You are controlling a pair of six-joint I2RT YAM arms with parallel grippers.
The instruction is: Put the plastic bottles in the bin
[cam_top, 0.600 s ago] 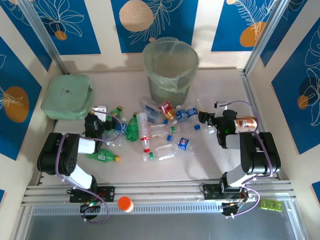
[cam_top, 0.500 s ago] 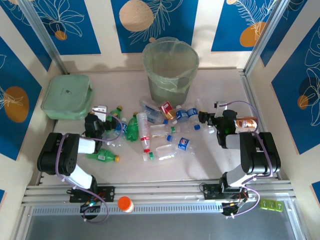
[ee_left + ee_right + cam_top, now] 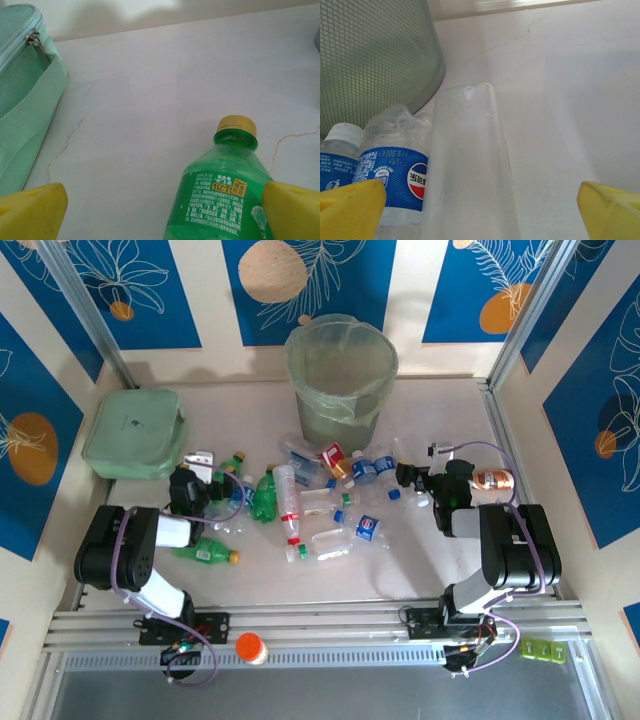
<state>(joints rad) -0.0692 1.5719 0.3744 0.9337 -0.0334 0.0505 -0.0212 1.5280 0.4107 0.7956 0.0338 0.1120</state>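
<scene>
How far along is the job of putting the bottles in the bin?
Done: nothing visible; the plastic bottles lie scattered on the table before the bin. In hand: nothing gripped; the left end effector is open around a green bottle, the right end effector open around a clear bottle. Left: every bottle.

**Green bottle between wide-set yellow fingers**

A green translucent plastic bottle with a gold screw cap lies on the pale, thinly veined table, cap pointing away. It sits between the left gripper's yellow fingertips, close to the right-hand one, and the jaws stand wide apart. A mint-green fabric box with a metal zip pull occupies the left edge.
</scene>
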